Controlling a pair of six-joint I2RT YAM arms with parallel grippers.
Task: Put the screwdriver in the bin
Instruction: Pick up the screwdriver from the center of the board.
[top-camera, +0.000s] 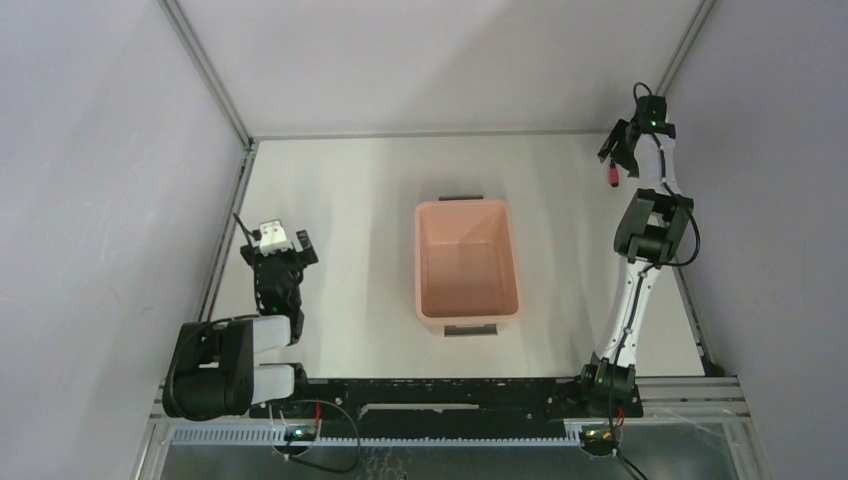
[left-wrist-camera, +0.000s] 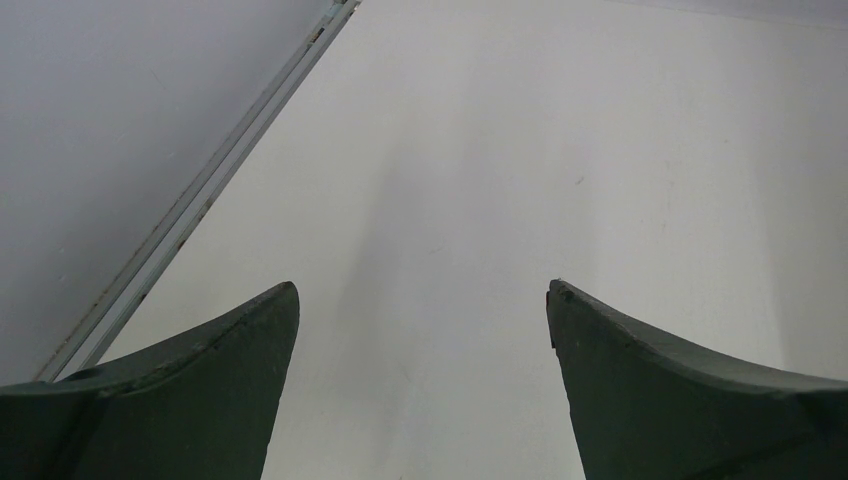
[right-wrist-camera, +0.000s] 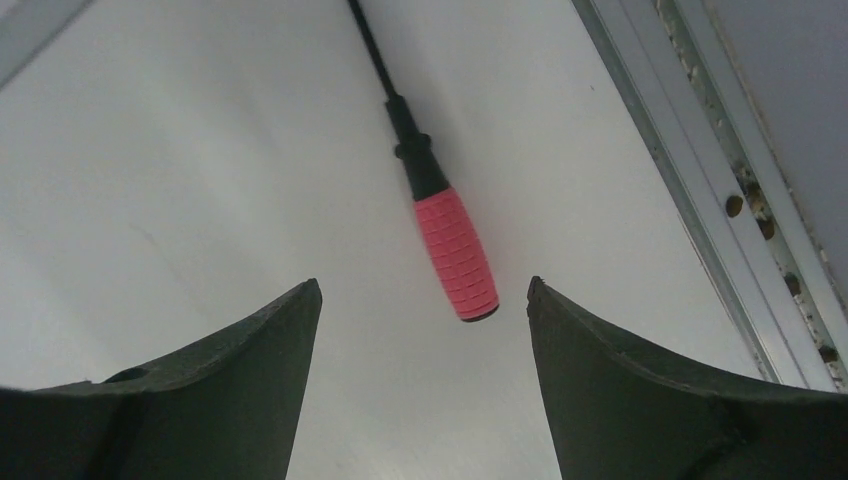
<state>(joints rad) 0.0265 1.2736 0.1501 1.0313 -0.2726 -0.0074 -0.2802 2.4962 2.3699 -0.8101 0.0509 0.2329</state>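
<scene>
**A:** Screwdriver (right-wrist-camera: 456, 255) first — where is it?

**B:** Flat on the table (right-wrist-camera: 200, 150), in the far right corner, close beside the metal rail (right-wrist-camera: 700, 190) along the table's edge. The red handle points back toward the right gripper (right-wrist-camera: 422, 287), and the black shaft runs away from it.

**A:** Does that gripper have hold of it?

**B:** No. Its jaws stand apart. The butt of the handle lies just ahead of the tips, nearer the right finger (right-wrist-camera: 650, 390) than the other, and touches neither.

**A:** And the bin (top-camera: 419, 262)?

**B:** It sits in the middle of the table, well apart from the screwdriver. It is salmon pink, with a dark grey handle at the near short end and another at the far one. The right arm reaches past it to the corner.

**A:** What about the left gripper (left-wrist-camera: 421, 287)?

**B:** Its jaws are spread too — only pale table surface shows between them. It hangs over the left part of the table, near the left rail (left-wrist-camera: 200, 190), with its arm folded back close to the base.
</scene>
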